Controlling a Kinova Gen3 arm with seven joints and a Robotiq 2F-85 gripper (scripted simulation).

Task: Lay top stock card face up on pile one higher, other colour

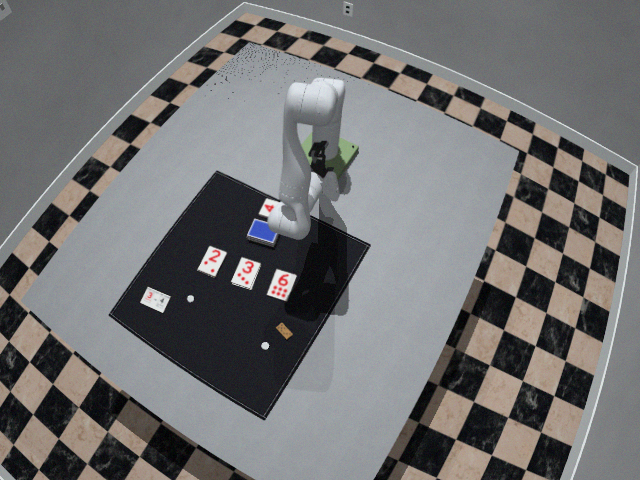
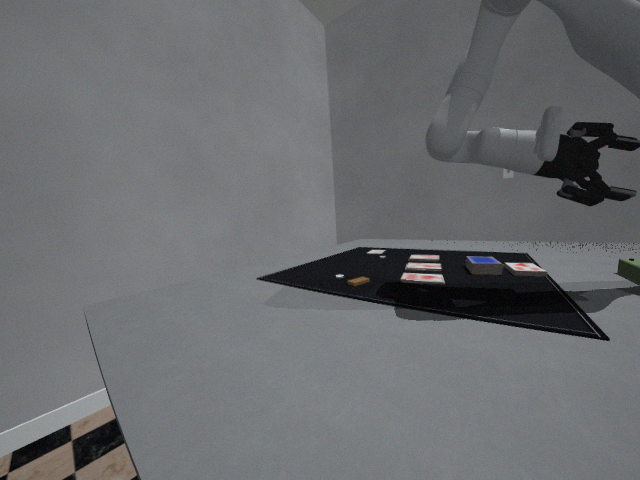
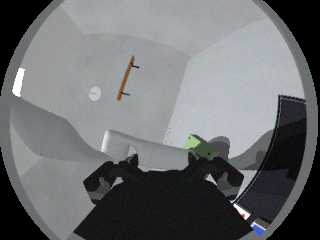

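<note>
Jaws wide, nothing held; beyond their backs, the blue-backed plywood top card (image 1: 262,230) (image 2: 483,260) (image 3: 258,229) looks stiff, light; pinch opposite edges!

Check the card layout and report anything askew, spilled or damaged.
Nothing looks spilled or damaged. The red 2, red 3 and red 6 lie face up in an orderly row; the blue-backed stock looks squared.
</note>
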